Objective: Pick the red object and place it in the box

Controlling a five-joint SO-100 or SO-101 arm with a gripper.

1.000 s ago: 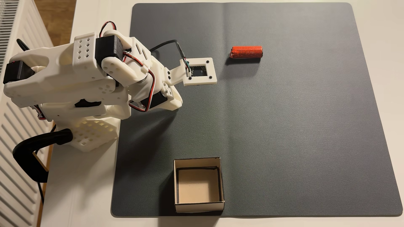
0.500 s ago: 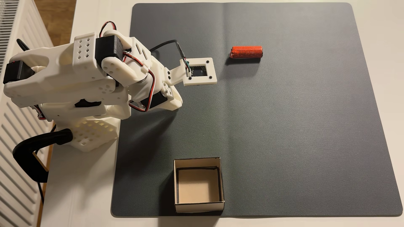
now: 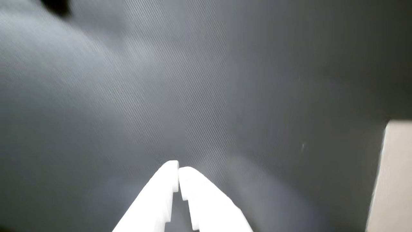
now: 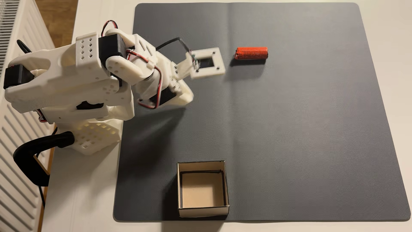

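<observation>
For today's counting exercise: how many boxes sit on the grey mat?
1. The box stands at the mat's near edge in the fixed view, open and empty.

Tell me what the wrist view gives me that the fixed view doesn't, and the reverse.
Wrist view alone: the gripper with its fingers closed together over the mat, nothing between them. Fixed view alone: the red object lying on its side and the whole box, empty. Both share the grey mat; the beige patch at the wrist view's right edge is too blurred to identify.

My white table (image 4: 84, 200) carries a grey mat (image 4: 289, 133); on it lie the red object (image 4: 251, 53) and the box (image 4: 202, 189).
</observation>
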